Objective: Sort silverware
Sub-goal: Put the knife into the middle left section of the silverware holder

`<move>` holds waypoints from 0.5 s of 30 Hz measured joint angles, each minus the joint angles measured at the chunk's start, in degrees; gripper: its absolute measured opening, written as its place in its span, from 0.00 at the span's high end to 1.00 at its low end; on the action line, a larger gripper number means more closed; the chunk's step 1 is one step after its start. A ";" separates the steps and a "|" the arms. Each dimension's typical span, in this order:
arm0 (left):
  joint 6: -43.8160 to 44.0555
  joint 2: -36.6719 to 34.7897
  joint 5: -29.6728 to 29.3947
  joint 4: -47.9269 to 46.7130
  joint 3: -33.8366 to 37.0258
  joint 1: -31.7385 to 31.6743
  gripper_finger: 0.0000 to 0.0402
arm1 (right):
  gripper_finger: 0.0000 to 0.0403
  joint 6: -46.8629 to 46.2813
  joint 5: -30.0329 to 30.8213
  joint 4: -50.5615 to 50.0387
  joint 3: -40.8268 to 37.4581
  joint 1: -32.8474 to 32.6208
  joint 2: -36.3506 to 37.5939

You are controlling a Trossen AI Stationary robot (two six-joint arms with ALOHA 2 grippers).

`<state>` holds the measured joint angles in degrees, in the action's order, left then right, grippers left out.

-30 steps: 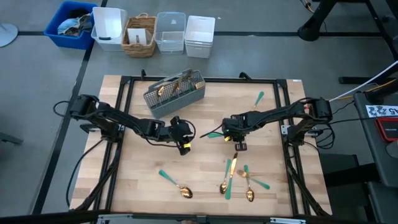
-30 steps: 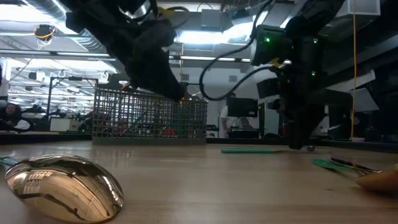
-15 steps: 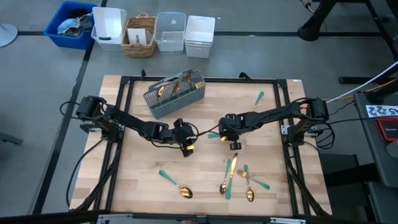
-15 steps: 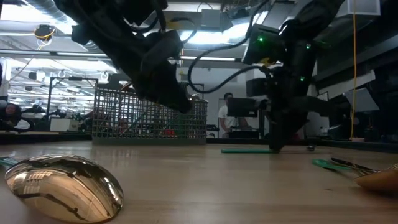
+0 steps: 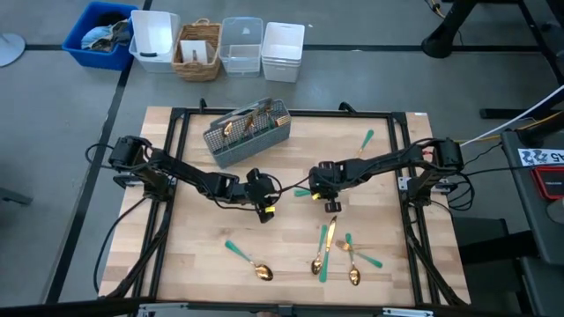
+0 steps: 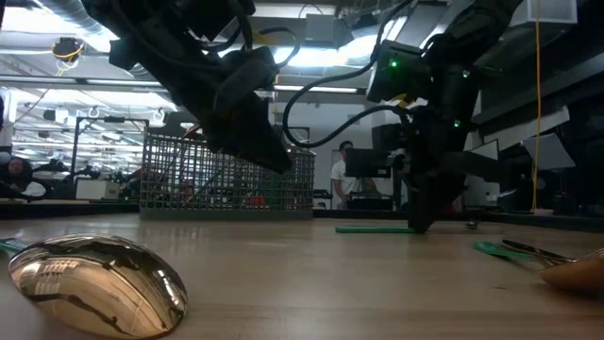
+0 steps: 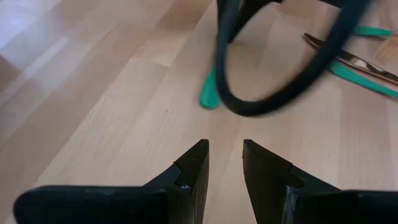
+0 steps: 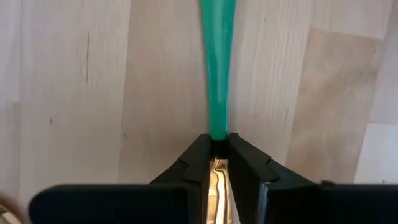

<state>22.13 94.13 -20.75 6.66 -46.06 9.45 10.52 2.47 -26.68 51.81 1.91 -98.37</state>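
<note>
A piece of silverware with a teal handle (image 5: 304, 190) lies on the wooden table near its middle. My right gripper (image 8: 217, 151) stands over it, pointing steeply down, shut on it. Just left of it my left gripper (image 7: 225, 163) hangs above the bare wood, slanting down, open with nothing between its fingers. The handle's free end (image 7: 209, 96) lies ahead of it. More silverware lies toward the near edge: a spoon (image 5: 249, 261), a knife (image 5: 328, 251) and two crossed pieces (image 5: 353, 257). Another piece (image 5: 366, 139) lies far right. My right gripper pinches the piece between its two fingers where the teal handle meets the gold metal (image 8: 217, 138). The fingers come from above, pointing steeply down, and stand on either side of the piece. The handle (image 6: 373, 228) lies flat on the table, running away from the fingers toward the table's left.
A grey mesh caddy (image 5: 247, 132) with some silverware in it stands at the far left of the table. Bins and a basket (image 5: 198, 48) stand on the floor beyond the far edge. A black cable (image 7: 273, 93) of the right arm hangs in front of my left gripper.
My right gripper has gone toward the table's left and down onto the teal-handled piece. My left gripper has sunk a little and drifted slightly toward the right gripper. The silverware has stayed where it lay.
</note>
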 joint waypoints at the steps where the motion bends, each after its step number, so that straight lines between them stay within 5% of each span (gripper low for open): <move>1: 0.00 -0.02 0.77 -0.06 0.00 0.25 0.78 | 0.89 -0.01 -0.53 0.00 0.00 0.02 -0.02; 6: -1.18 -0.04 5.83 -0.09 0.00 2.08 0.78 | 0.89 -0.09 -2.00 0.05 0.00 0.09 -0.04; 15: -3.04 -0.04 6.21 -0.17 0.00 5.55 0.78 | 0.84 -0.20 -1.56 0.71 -0.11 0.02 -0.13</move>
<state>19.09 94.08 -14.55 6.48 -46.06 15.00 10.33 0.91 -25.96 51.70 1.93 -98.50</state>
